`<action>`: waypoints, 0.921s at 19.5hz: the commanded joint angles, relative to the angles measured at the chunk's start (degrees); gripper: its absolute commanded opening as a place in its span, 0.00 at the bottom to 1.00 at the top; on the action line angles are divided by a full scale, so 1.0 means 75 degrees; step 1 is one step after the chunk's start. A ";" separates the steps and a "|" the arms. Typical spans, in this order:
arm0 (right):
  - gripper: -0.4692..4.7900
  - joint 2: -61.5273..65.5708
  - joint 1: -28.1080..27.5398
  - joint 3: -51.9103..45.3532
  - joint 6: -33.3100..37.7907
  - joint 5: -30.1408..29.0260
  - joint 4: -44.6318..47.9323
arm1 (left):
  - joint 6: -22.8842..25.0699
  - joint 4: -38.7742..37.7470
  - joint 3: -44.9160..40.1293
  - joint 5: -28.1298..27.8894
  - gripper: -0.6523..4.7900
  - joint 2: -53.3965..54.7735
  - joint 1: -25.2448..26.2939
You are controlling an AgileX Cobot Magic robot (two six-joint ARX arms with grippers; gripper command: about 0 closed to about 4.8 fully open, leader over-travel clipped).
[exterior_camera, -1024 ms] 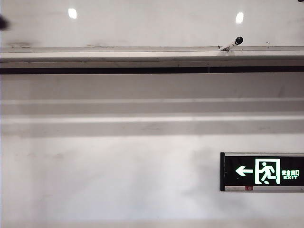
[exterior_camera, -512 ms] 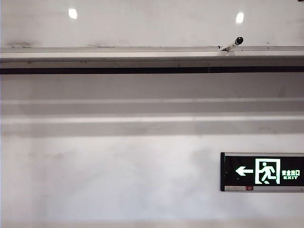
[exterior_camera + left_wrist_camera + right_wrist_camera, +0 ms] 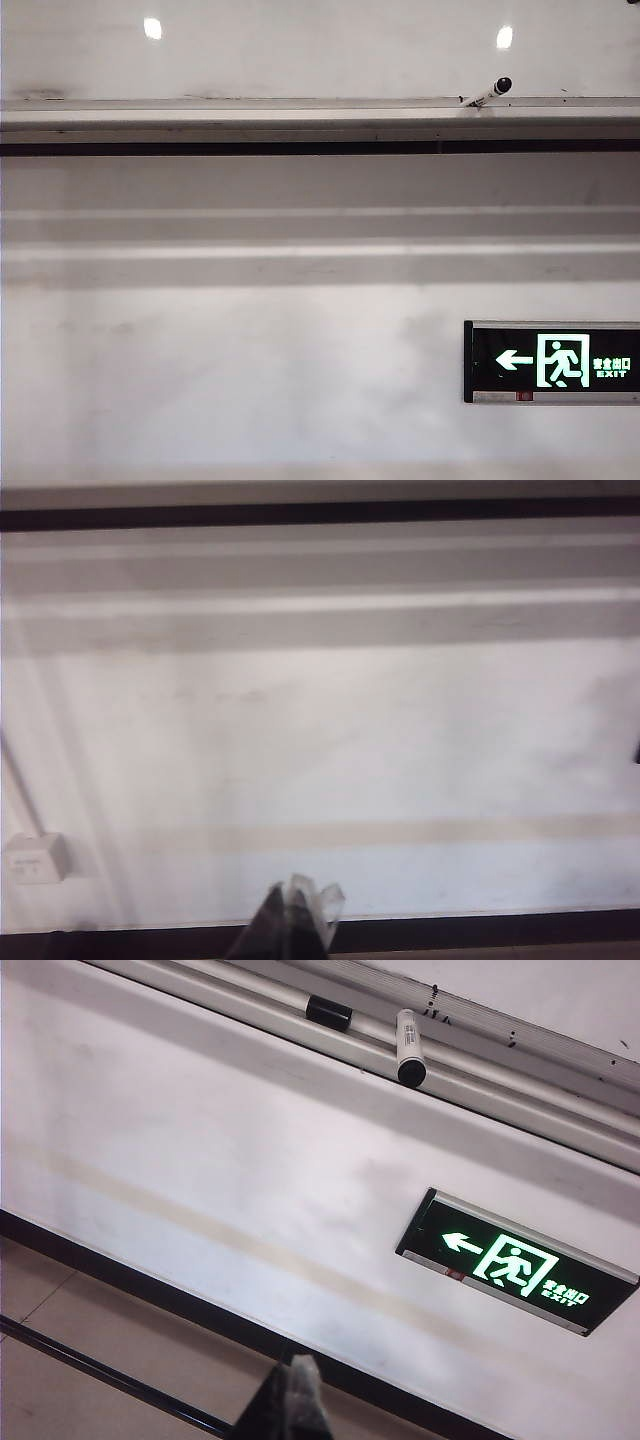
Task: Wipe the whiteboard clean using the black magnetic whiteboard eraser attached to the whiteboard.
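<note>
The whiteboard (image 3: pixel 320 55) is the glossy panel across the top of the exterior view, with two light reflections and a silver rail (image 3: pixel 250 112) under it. Part of its lower edge also shows in the right wrist view (image 3: pixel 560 1000). The black eraser is in no view that I can identify. Neither gripper appears in the exterior view. My left gripper (image 3: pixel 297 912) is shut and empty, facing the matte wall below the board. My right gripper (image 3: pixel 297 1388) is also shut and empty, low over the floor and far beneath the rail.
A marker (image 3: pixel 489 92) lies on the rail, seen closer as the marker (image 3: pixel 410 1048). A small black block (image 3: pixel 328 1012) sits on the rail beside it; what it is I cannot tell. An exit sign (image 3: pixel 552 362) hangs at lower right. A wall socket (image 3: pixel 35 858) sits near the floor.
A dark blurred shape at the whiteboard's far left edge a second ago has left the exterior view. The marker, rail and sign have not moved.
</note>
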 commanded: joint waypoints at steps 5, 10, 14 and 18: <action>0.11 -0.0015 0.0000 0.0038 0.0029 -0.0003 0.0085 | 0.0026 0.0067 0.0006 -0.0023 0.12 -0.0009 -0.0003; 0.11 -0.0015 0.0000 0.0041 0.0029 -0.0003 0.0085 | 0.0026 0.0064 0.0006 -0.0020 0.12 -0.0009 -0.0006; 0.11 -0.1087 -0.0256 -0.0437 0.0003 -0.0157 0.0009 | 0.0026 0.0047 0.0006 0.0017 0.12 0.0009 -0.0012; 0.11 -0.2028 -0.0259 -0.0434 0.0003 -0.0137 -0.0586 | 0.0026 0.0000 0.0006 0.0032 0.12 0.0012 -0.0009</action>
